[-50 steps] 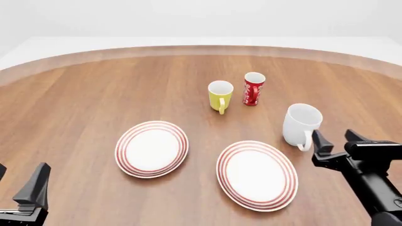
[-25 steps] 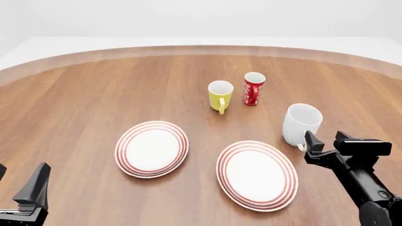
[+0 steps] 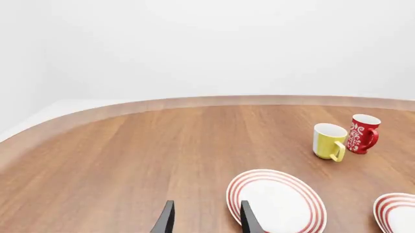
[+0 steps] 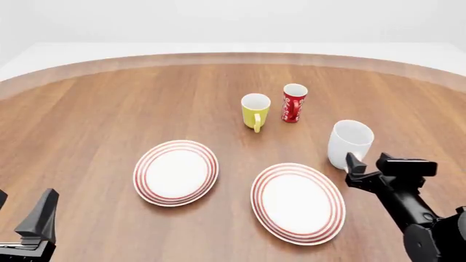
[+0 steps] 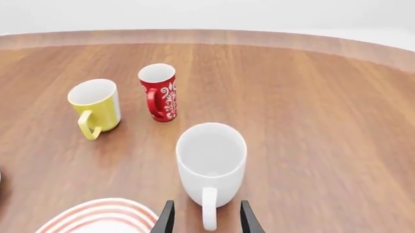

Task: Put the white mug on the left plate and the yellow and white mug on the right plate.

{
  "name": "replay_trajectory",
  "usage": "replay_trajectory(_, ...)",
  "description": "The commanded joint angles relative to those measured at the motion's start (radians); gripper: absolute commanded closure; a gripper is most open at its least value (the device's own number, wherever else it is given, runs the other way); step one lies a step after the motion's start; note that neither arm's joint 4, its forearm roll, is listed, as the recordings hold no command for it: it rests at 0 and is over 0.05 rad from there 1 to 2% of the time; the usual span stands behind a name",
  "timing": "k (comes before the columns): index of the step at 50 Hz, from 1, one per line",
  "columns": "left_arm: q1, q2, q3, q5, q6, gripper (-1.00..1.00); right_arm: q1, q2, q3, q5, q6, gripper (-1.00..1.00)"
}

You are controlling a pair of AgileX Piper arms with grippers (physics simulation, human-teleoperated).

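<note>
The large white mug stands upright at the right of the table, its handle toward my arms; it also shows in the right wrist view. My right gripper is open just in front of it, and the right wrist view shows its fingers either side of the handle. The yellow and white mug stands further back, untouched. The left plate and the right plate lie bare. My left gripper is open and empty at the near left corner.
A slim red cup with white markings stands just right of the yellow mug, and shows in the right wrist view. The table's curved far edge runs across the back.
My right gripper has moved left and forward, closing in on the white mug's handle. The mugs, plates and left arm have not moved.
</note>
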Motion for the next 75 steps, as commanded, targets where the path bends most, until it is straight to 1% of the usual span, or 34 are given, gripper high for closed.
replay_trajectory(1, 0.0, 0.0, 0.0, 0.0, 0.0, -1.0, -0.001, 0.062, -0.027, -0.017, 0.006, -1.0)
replay_trajectory(11, 0.0, 0.0, 0.0, 0.0, 0.0, -1.0, -0.002, 0.128, -0.053, -0.022, 0.023, -1.0)
replay_trajectory(31, 0.0, 0.0, 0.0, 0.0, 0.0, -1.0, -0.009, 0.184, -0.072, -0.013, 0.038, -1.0)
replay_trajectory(34, 0.0, 0.0, 0.0, 0.0, 0.0, -1.0, -0.002, 0.188, -0.07, -0.013, 0.05, -1.0)
replay_trajectory(35, 0.0, 0.0, 0.0, 0.0, 0.0, -1.0, 0.002, 0.189, -0.071, -0.012, 0.05, 1.0)
replay_trajectory(49, 0.0, 0.0, 0.0, 0.0, 0.0, -1.0, 0.002, 0.15, -0.058, -0.008, 0.039, 1.0)
replay_trajectory(52, 0.0, 0.0, 0.0, 0.0, 0.0, -1.0, 0.007, 0.105, -0.047, 0.003, 0.031, 1.0)
replay_trajectory(69, 0.0, 0.0, 0.0, 0.0, 0.0, -1.0, 0.034, -0.033, -0.018, 0.073, 0.006, 1.0)
replay_trajectory(75, 0.0, 0.0, 0.0, 0.0, 0.0, -1.0, 0.058, -0.09, -0.006, 0.103, -0.01, 1.0)
